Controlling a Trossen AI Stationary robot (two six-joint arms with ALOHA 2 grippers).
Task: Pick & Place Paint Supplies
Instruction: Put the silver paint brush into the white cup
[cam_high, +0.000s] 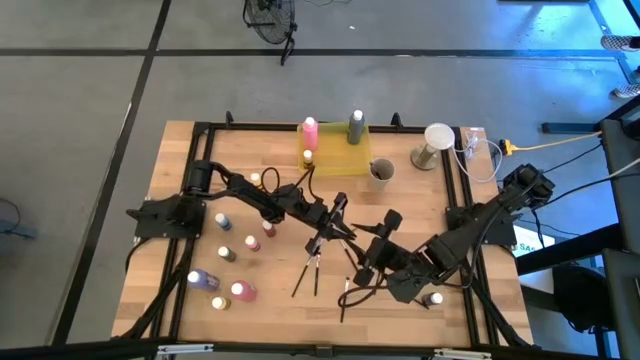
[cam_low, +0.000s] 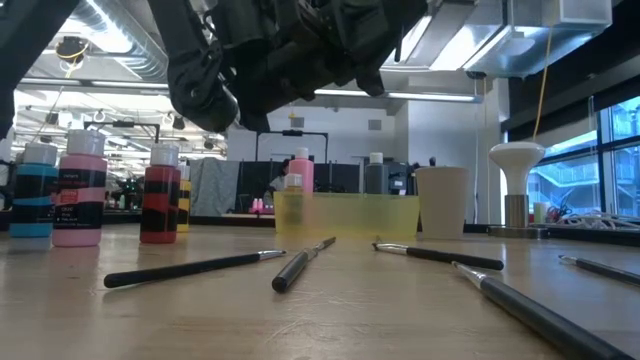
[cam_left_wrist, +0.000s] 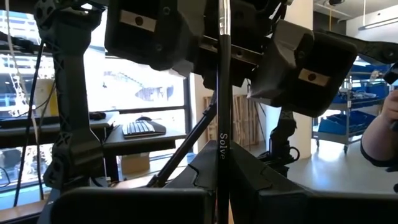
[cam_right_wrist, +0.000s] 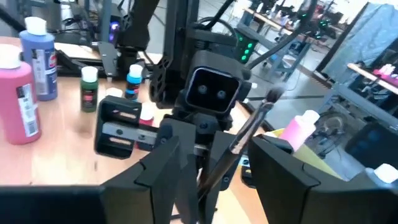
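Observation:
A thin dark-handled paintbrush (cam_right_wrist: 245, 134) with a light tip hangs in the air above the table's middle. My left gripper (cam_high: 338, 228) is shut on it. My right gripper (cam_right_wrist: 221, 152) faces the left one, open, with one finger on either side of the handle and a gap to each. Several paintbrushes (cam_high: 310, 268) lie flat on the wood below. Paint bottles (cam_high: 225, 250) stand upright on the table's left half. A pink bottle (cam_high: 310, 130) and a grey bottle (cam_high: 357, 125) stand at the translucent yellow tray (cam_high: 340, 155). My left gripper pinches the paintbrush's dark handle (cam_left_wrist: 221, 140) between its two fingers (cam_left_wrist: 249, 171), coming roughly level from the table's left. The fingers lie across the handle. The brush is lifted clear of the table and slants, its light tip (cam_right_wrist: 273, 96) uppermost.
A grey-beige cup (cam_high: 381, 172) stands right of the tray, with a white-topped stand (cam_high: 437, 140) beyond it. One small bottle (cam_high: 435, 298) stands under the right arm. A black frame (cam_high: 200, 130) runs around the table. A person's arm (cam_left_wrist: 379, 134) shows in the room behind.

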